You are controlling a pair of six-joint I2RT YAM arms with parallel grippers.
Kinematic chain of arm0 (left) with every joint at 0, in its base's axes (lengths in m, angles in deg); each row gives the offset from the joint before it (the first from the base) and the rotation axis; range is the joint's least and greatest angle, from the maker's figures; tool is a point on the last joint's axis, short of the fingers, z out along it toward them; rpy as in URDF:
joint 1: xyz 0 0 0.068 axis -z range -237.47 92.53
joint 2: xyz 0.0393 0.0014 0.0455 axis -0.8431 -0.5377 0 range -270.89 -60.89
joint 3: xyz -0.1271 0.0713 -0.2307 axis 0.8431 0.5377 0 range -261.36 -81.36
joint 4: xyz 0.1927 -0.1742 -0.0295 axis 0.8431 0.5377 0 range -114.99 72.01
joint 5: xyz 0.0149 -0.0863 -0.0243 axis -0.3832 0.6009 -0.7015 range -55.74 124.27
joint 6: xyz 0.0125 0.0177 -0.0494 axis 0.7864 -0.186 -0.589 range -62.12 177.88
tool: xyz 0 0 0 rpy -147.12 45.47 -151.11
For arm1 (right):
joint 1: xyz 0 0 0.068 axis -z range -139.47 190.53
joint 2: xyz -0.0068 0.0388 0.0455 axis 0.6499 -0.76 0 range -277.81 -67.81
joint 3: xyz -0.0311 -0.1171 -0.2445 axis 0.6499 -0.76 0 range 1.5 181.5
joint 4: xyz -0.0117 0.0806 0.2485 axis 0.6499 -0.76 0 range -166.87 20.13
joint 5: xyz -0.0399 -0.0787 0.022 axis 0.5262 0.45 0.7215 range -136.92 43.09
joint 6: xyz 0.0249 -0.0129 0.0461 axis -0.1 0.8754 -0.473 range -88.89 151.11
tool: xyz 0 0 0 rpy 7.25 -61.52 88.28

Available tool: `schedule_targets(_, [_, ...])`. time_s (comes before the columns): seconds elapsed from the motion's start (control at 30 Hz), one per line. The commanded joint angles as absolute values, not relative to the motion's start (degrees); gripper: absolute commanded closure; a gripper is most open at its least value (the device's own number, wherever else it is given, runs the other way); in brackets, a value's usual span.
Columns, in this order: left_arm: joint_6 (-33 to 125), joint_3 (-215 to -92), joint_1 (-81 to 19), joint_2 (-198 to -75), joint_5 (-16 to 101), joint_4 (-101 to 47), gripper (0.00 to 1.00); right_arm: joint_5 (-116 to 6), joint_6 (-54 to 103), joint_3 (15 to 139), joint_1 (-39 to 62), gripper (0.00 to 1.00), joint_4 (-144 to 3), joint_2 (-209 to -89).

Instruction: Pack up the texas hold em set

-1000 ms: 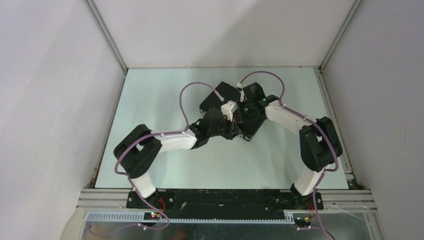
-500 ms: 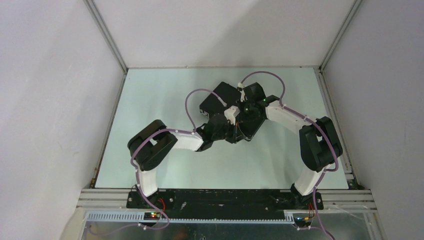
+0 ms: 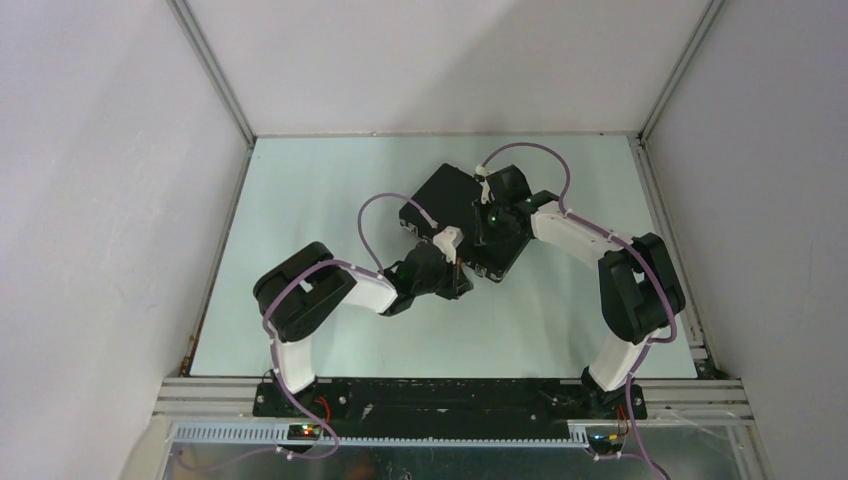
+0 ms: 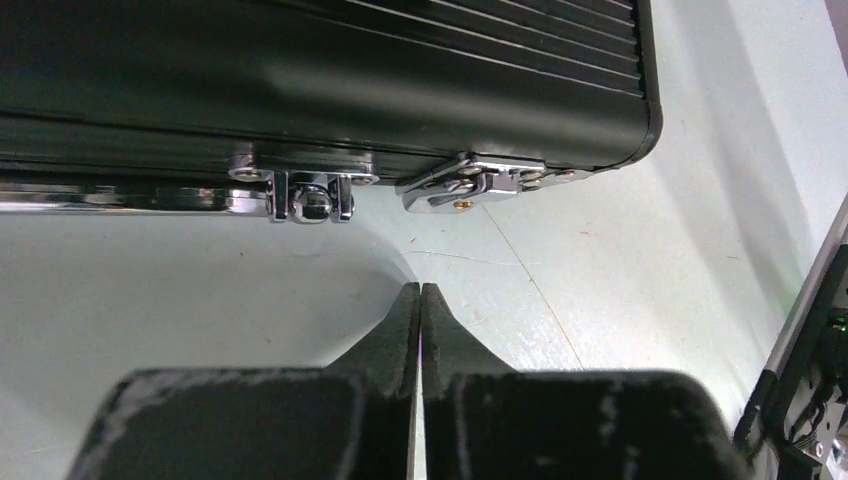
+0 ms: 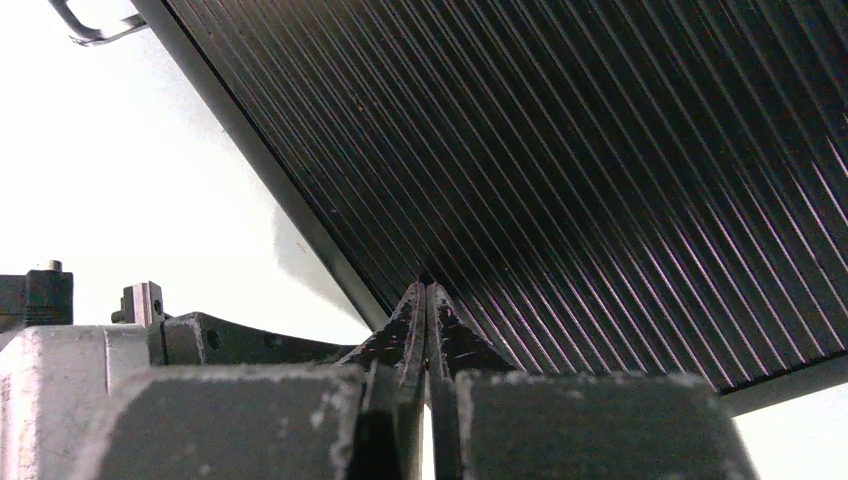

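Both jaw pairs are pressed together, empty. The briefcase [image 3: 445,195] lies closed at frame centre, the right gripper [image 5: 427,290] on its lid and the left gripper [image 4: 420,290] facing a latch [image 4: 470,185]. Probably only latching remains.

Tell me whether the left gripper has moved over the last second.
Yes. In the top view the left gripper, shut, has backed away from the black briefcase toward the black base rail.
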State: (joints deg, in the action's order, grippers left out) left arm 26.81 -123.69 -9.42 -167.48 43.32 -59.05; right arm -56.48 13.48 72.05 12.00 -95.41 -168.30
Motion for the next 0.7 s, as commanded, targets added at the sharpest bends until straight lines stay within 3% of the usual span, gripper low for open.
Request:
schedule_targets(0.0, [26.89,-123.50,-10.04,-167.81,41.19,-58.78,1.00,-54.35,13.53,69.75,11.62,1.00,-100.33,-169.78])
schedule_targets(0.37, [29.88,-118.44,-10.73,-152.72,33.09,-52.00,1.00,-50.01,14.14,69.71,8.39,1.00,-99.82,-165.02])
schedule_targets(0.67, [32.08,-118.93,-22.67,-141.32,32.77,-41.95,1.00,-51.22,14.28,76.43,7.19,1.00,-98.60,-168.84])
